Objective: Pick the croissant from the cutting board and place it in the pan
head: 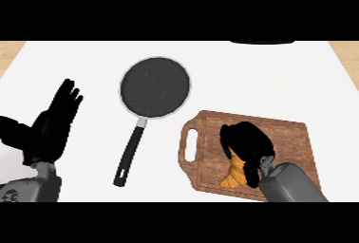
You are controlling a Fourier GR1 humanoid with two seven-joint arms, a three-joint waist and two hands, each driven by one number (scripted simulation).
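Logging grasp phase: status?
Right hand curled over croissant on cutting board. Left hand open, resting. Pan empty, path clear.

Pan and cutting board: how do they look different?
The round black frying pan is dark with a long black handle; the rectangular brown wooden cutting board has a slot handle cut into it. The pan holds nothing; the board carries the golden croissant, under the right hand. Both lie flat on the white counter.
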